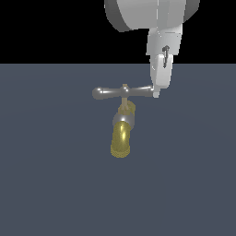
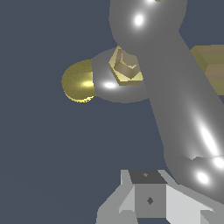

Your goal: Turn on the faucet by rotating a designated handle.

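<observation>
My white pincer (image 1: 156, 94) hangs down over the flat dark grey worktop (image 1: 50, 184), its tip touching the end bulb of the slim glossy grey metal crossbar handle (image 1: 108, 92) on the exterior view's right. I cannot tell how far my fingers are parted. The small faucet with its shiny yellow-brass curved spout (image 1: 121, 138) sits mid-worktop, the handle lying level atop its thin stem.

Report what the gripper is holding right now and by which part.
Cannot be told. The gripper sits at the handle's end on the exterior view's right, touching or nearly so; no closed grasp shows.
</observation>
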Robot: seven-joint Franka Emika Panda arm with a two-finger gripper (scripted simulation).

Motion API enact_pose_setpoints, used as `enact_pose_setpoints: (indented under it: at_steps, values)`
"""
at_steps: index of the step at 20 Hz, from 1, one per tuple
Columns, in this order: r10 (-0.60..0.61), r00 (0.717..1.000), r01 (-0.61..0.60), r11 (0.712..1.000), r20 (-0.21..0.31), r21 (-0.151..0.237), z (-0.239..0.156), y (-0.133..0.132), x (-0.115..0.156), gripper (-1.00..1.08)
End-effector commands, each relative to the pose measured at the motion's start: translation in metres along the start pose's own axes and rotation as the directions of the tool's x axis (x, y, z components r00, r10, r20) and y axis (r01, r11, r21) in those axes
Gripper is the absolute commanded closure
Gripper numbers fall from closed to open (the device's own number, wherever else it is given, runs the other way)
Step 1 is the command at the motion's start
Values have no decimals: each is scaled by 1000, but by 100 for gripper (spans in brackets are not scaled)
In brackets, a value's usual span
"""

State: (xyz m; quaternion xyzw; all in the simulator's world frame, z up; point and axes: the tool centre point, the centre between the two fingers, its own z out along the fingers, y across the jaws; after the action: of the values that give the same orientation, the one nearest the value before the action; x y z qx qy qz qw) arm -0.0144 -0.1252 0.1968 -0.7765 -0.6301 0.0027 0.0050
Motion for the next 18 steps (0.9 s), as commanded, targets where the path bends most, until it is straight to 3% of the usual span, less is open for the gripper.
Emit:
enact_pose_setpoints:
  at_steps: [1,6,8,18]
  values:
    - [-1,1000,1,1000,2,-11,-2,11,-1,108]
    - [-1,1000,1,1000,2,-11,-2,25,-3,108]
    - [9,1000,-9,1000,3,-3,0,19,-8,108]
    - [5,1000,-5,1000,2,-6,-1,49,14,108]
